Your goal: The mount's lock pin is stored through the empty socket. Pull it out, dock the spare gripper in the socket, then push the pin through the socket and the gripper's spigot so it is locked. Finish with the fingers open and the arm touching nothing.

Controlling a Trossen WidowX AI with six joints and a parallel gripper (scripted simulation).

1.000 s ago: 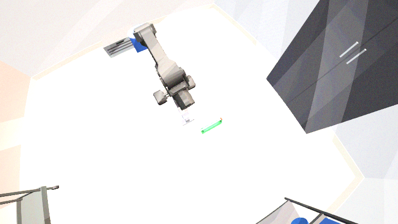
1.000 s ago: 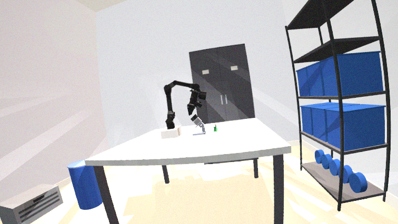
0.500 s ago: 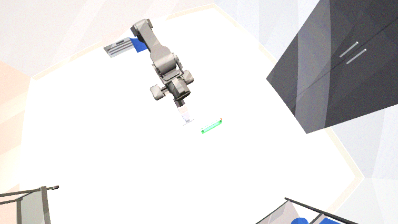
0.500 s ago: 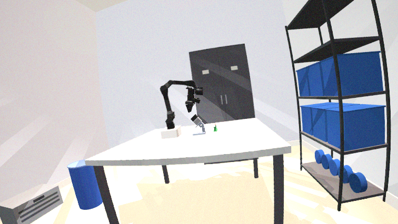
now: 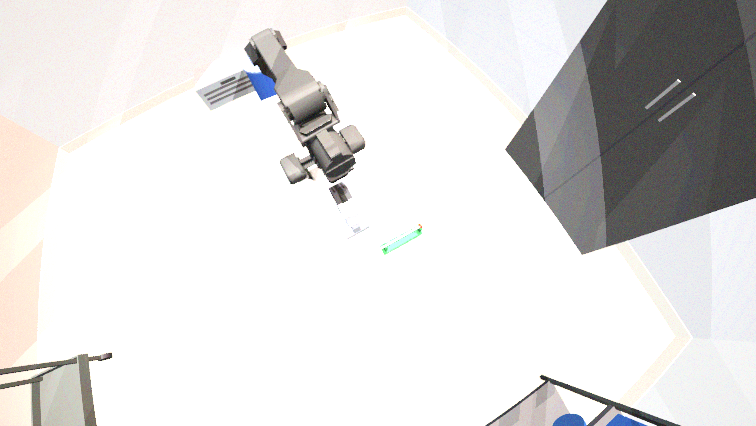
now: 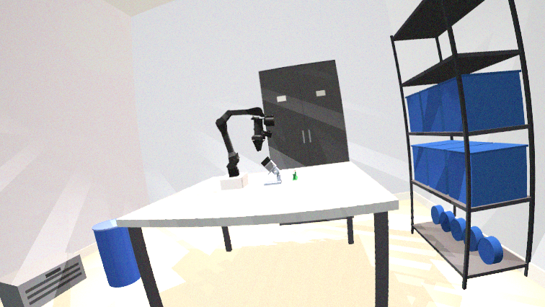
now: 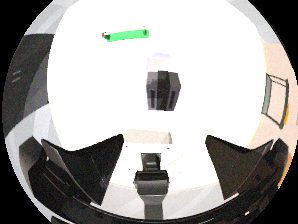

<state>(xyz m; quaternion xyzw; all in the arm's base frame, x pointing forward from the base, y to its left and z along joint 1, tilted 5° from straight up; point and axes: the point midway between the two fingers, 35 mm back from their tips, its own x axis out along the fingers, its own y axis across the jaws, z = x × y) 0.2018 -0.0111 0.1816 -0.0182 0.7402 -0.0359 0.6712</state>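
Pincer [image 5: 338, 177] [image 6: 258, 149] [image 7: 166, 140] wide open, nothing held, above the tilted spare gripper [image 5: 340, 193] [image 6: 267, 162] [image 7: 166, 140], near the centre in wrist view; docking seems done, pin check next.

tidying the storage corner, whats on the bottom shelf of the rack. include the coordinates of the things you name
In the exterior view, blue discs [image 6: 490, 250] stand in a row there; the rack's post [image 6: 466, 171] covers part of the row.

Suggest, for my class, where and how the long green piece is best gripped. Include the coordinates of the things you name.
Probably by mid-length, from above, closing across its long sides: the green piece [image 5: 402, 241] [image 6: 295, 176] [image 7: 128, 35] lies low, long and narrow, with small raised bits at its ends to avoid.
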